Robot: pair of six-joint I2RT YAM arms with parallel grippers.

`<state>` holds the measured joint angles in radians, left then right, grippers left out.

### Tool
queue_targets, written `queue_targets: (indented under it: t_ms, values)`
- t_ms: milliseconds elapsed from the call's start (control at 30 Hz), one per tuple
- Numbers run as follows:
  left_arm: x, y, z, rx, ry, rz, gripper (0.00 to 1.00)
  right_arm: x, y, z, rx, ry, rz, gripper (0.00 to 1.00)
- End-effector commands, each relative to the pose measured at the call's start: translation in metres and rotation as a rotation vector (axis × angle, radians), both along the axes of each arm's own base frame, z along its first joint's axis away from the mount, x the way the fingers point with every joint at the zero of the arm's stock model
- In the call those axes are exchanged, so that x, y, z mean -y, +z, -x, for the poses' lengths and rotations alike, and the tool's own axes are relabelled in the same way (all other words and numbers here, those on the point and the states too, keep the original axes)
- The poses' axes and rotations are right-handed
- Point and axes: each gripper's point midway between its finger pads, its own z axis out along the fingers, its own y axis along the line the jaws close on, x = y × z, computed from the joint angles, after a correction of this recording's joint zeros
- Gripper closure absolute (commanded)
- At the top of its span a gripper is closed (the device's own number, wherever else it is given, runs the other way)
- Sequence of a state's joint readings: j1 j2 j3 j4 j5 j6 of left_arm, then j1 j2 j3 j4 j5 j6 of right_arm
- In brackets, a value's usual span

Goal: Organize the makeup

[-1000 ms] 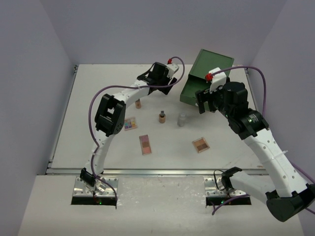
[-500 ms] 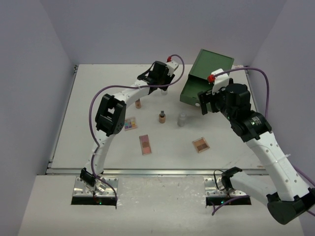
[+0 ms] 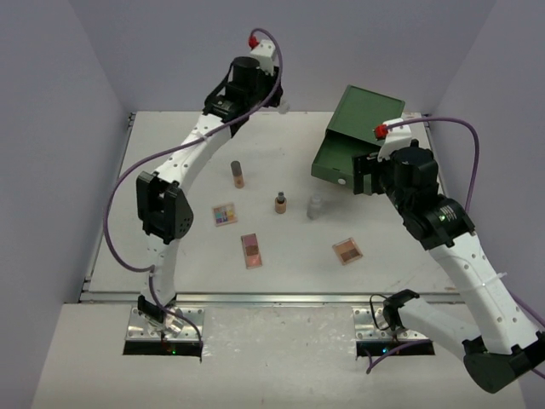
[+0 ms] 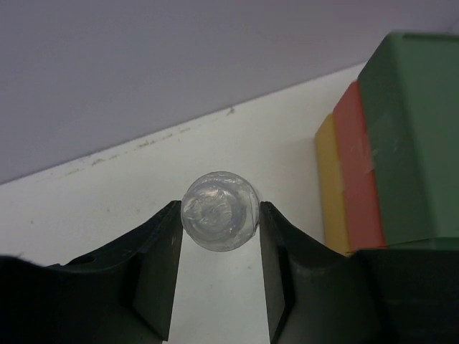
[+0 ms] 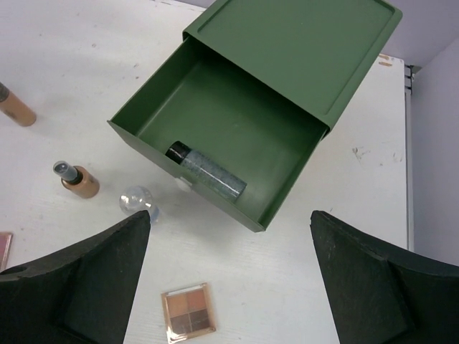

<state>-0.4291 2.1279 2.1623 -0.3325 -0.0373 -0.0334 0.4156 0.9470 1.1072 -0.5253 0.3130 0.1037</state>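
My left gripper (image 4: 219,209) is shut on a small clear round bottle (image 4: 219,211) and holds it high above the table's far edge; it shows in the top view (image 3: 274,100) too. My right gripper (image 5: 229,215) is wide open and empty over the front of the open green drawer (image 5: 237,122), which holds a glittery tube (image 5: 206,169). On the table lie a tan tube (image 3: 238,175), a small brown bottle (image 3: 280,203), a clear bottle (image 3: 315,206), a multicolour palette (image 3: 225,214), a pink-brown palette (image 3: 251,250) and a brown four-pan palette (image 3: 347,250).
The green drawer box (image 3: 362,128) stands at the back right; its orange and yellow layers (image 4: 344,179) show in the left wrist view. Grey walls close the table on three sides. The right arm hangs over the table's right side.
My left arm has risen, taking the clear bottle up off the table. My right gripper has drifted a little to the right and stays open.
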Motion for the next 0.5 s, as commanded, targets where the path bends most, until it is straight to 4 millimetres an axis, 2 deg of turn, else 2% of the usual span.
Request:
queue_targets:
  t_ms: [0, 133, 167, 300, 367, 467]
  values:
    - [0.006, 0.171, 0.052, 0.218, -0.124, 0.352, 1.00, 0.009, 0.025, 0.000, 0.069, -0.077, -0.063, 0.07]
    - [0.036, 0.188, 0.095, 0.145, -0.348, 0.470, 1.00, 0.017, 0.024, 0.004, 0.073, -0.120, -0.068, 0.06]
    - [0.047, 0.184, 0.110, 0.103, -0.431, 0.497, 1.00, 0.020, 0.027, 0.006, 0.082, -0.135, -0.075, 0.06]
    - [0.084, 0.164, 0.145, 0.004, -0.589, 0.535, 1.00, 0.033, 0.033, 0.010, 0.108, -0.206, -0.083, 0.06]
    - [0.109, 0.144, 0.157, -0.051, -0.629, 0.531, 1.00, 0.041, 0.035, 0.012, 0.122, -0.243, -0.073, 0.05]
    - [0.133, 0.132, 0.166, -0.072, -0.658, 0.533, 1.00, 0.045, 0.038, 0.016, 0.136, -0.255, -0.078, 0.05]
